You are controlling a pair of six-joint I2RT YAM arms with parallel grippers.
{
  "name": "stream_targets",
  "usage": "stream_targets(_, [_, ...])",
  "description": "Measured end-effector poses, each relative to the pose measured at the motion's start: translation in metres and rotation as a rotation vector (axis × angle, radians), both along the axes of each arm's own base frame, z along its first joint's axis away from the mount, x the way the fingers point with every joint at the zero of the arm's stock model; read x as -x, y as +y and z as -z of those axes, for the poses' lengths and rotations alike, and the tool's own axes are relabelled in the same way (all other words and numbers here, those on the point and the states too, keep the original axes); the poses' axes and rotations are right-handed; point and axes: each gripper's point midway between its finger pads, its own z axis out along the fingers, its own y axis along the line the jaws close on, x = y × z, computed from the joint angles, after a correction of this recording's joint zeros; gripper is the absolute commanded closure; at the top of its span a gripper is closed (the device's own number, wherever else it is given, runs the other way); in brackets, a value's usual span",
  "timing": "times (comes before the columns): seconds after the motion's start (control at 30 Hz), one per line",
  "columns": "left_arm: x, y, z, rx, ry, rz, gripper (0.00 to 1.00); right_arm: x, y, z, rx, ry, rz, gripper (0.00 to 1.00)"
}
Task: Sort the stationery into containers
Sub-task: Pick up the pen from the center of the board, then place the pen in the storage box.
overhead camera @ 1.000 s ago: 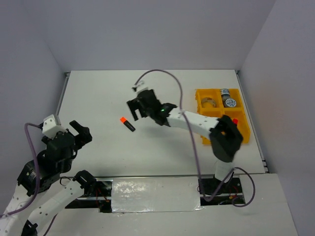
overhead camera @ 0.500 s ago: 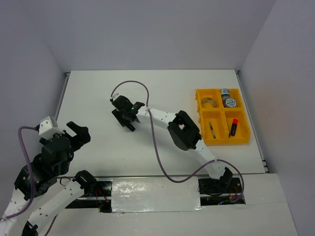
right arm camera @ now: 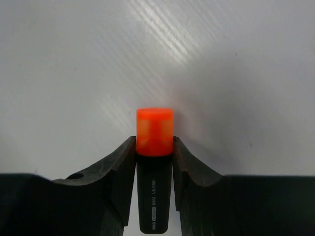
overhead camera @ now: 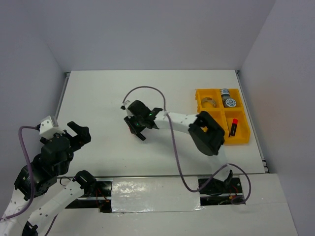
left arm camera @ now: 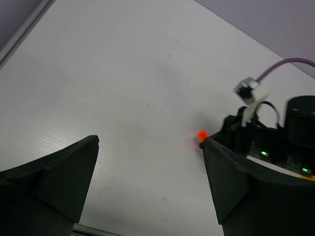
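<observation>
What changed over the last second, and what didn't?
The right gripper swung left to the orange-capped marker, closed on it and drew slightly back rightward. The left gripper stays open, roughly in place; the yellow tray keeps its contents.

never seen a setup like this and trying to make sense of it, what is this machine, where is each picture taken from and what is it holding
These are two robot arms bolted at the near edge of a white table. The wide picture looks down from above and behind them. The other two come from a camera on each wrist, showing that arm's own jaws. The right arm reaches to the table's middle, jaws shut on a black marker with an orange cap. The left arm sits at the near left, jaws open and empty. At the far right is a yellow tray split into compartments, holding tape rolls, a silvery ring and a red-capped marker.
</observation>
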Motion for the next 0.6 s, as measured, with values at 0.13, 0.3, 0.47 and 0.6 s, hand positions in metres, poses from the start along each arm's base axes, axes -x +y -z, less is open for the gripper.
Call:
stream_targets(0.13, [0.000, -0.001, 0.000, -0.011, 0.003, 0.011, 0.01, 0.007, -0.061, -0.064, -0.118, -0.056, 0.054, 0.79])
stream_targets(0.3, [-0.001, -0.004, -0.001, -0.007, 0.000, 0.025, 0.01, -0.064, -0.214, -0.170, -0.283, -0.312, 0.438, 0.77])
stream_targets(0.47, [-0.002, -0.006, -0.002, -0.012, -0.004, 0.044, 0.01, -0.084, -0.390, -0.177, -0.154, -0.448, 0.917, 0.77])
stream_targets(0.6, [-0.003, -0.009, -0.003, -0.011, -0.004, 0.055, 0.01, -0.071, -0.469, -0.143, -0.040, -0.409, 1.146, 0.82])
